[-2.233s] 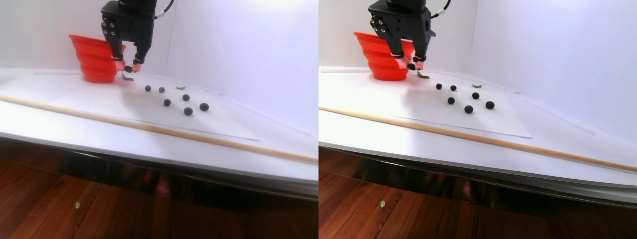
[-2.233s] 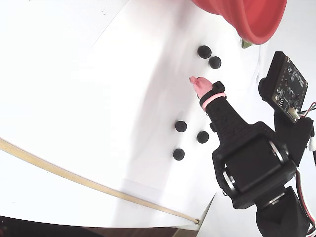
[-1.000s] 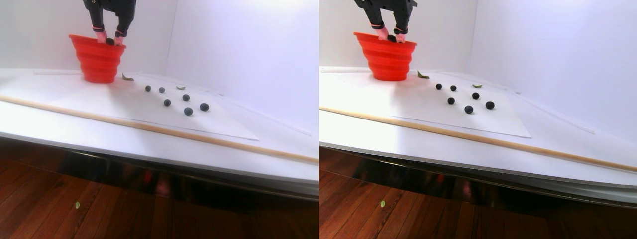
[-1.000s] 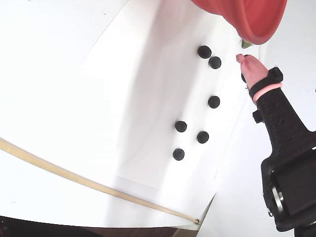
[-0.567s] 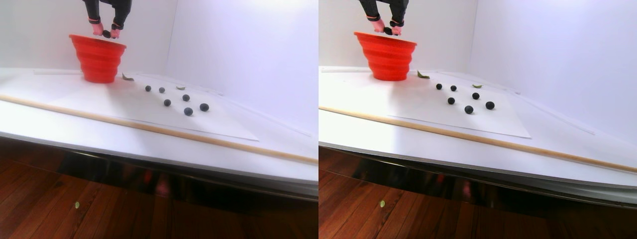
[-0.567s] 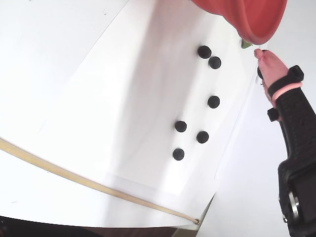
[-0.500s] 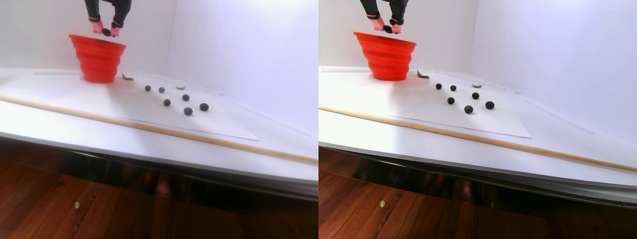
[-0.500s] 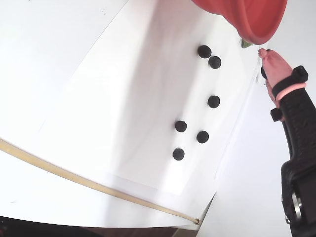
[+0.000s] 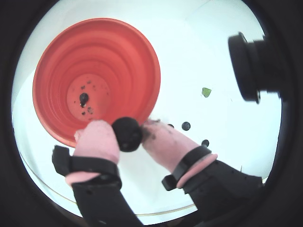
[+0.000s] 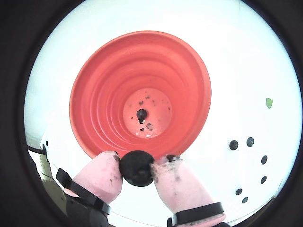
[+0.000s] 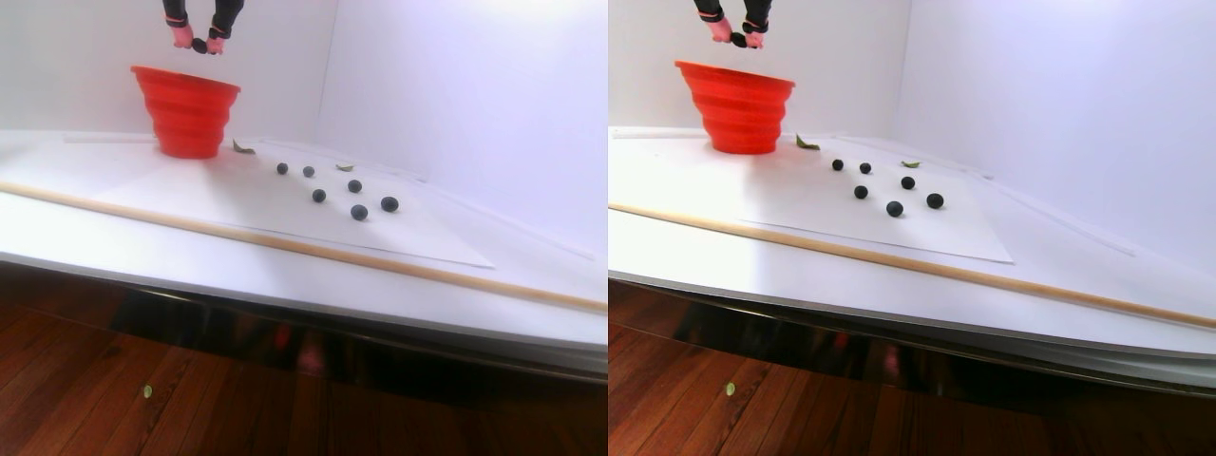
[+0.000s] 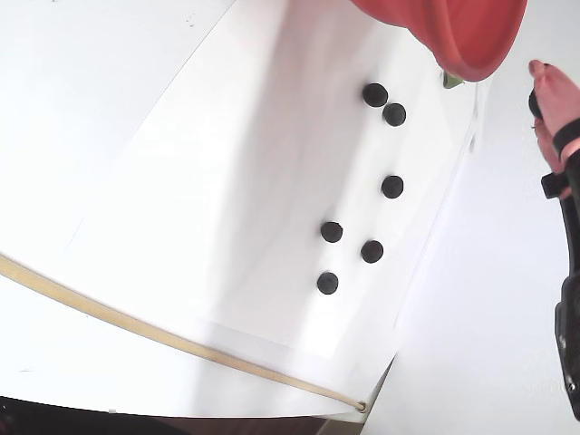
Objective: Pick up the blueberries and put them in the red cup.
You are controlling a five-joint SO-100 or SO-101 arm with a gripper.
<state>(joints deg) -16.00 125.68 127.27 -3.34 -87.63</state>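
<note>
White worktop [image 11: 114, 242], glossy, fills the middle band of the stereo pair view. White paper sheet [image 11: 237, 204] lies flat on it, centre of each half. Thin wooden stick [image 11: 285, 245] runs diagonally from left edge to lower right, in front of the sheet's near edge. 2 small green leaf scraps [image 11: 345, 167] near the sheet's far side. White walls [image 11: 456, 95] behind. Dark wood floor [image 11: 95, 389] along the bottom, 1 small green speck [image 11: 146, 390] on it.

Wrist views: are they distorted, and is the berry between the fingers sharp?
Both wrist views are fisheye, a round image ringed in black, so the red cup bulges. The held berry looks soft in both; glare washes out the table around it.
</note>
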